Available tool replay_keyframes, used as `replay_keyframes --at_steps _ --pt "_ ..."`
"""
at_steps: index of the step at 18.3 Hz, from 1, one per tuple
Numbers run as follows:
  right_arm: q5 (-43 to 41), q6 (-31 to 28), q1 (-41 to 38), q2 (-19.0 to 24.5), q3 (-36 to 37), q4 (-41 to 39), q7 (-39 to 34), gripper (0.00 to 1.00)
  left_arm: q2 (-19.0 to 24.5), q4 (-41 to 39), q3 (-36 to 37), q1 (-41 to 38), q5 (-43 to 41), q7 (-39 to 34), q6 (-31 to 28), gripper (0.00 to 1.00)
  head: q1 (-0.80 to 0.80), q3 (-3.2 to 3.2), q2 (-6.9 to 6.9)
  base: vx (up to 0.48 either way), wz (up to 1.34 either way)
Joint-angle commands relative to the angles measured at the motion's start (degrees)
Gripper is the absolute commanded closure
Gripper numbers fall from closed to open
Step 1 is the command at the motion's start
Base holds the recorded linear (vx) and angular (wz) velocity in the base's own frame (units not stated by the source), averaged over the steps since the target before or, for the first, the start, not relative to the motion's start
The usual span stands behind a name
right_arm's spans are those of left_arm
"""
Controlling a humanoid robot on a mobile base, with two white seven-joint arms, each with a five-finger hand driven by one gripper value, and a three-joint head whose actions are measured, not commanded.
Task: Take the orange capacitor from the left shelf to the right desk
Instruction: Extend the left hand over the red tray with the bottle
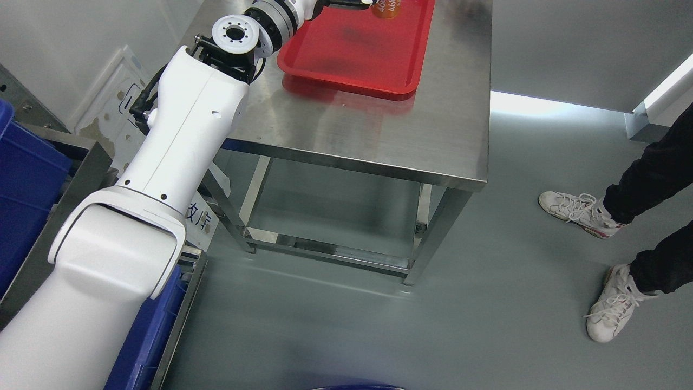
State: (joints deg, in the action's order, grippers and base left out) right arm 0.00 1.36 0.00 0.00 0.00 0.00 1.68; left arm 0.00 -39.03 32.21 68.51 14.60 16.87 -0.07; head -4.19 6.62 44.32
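The orange capacitor is at the top edge of the head view, over the far part of a red tray, and only its lower part shows. My left arm rises from the lower left and stretches over the steel desk. My left hand is just left of the capacitor and mostly cut off by the top edge. Whether it touches the capacitor is hidden.
Blue bins sit in a metal shelf frame at the left edge. At the right a person stands on the grey floor in dark trousers and white sneakers. The desk's legs and lower bars stand in the middle.
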Motion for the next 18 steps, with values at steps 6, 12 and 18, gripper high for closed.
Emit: replay_keyframes --at_steps 6,12,18 --pt "0.26 -0.04 -1.14 -1.00 0.70 -1.00 -0.01 0.00 1.00 11.17 3.30 -0.31 1.30 -0.61 0.07 0.83 0.00 0.00 0.00 0.000 0.00" --pt "0.26 0.05 -1.14 -1.00 0.70 -1.00 -0.01 0.00 1.00 11.17 3.03 -0.31 1.57 -0.61 0.07 0.79 0.00 0.00 0.00 0.000 0.00" --pt "0.26 0.05 -1.14 -1.00 0.70 -1.00 -0.01 0.00 1.00 11.17 3.03 -0.40 1.48 -0.61 0.07 0.61 0.00 0.00 0.00 0.000 0.00"
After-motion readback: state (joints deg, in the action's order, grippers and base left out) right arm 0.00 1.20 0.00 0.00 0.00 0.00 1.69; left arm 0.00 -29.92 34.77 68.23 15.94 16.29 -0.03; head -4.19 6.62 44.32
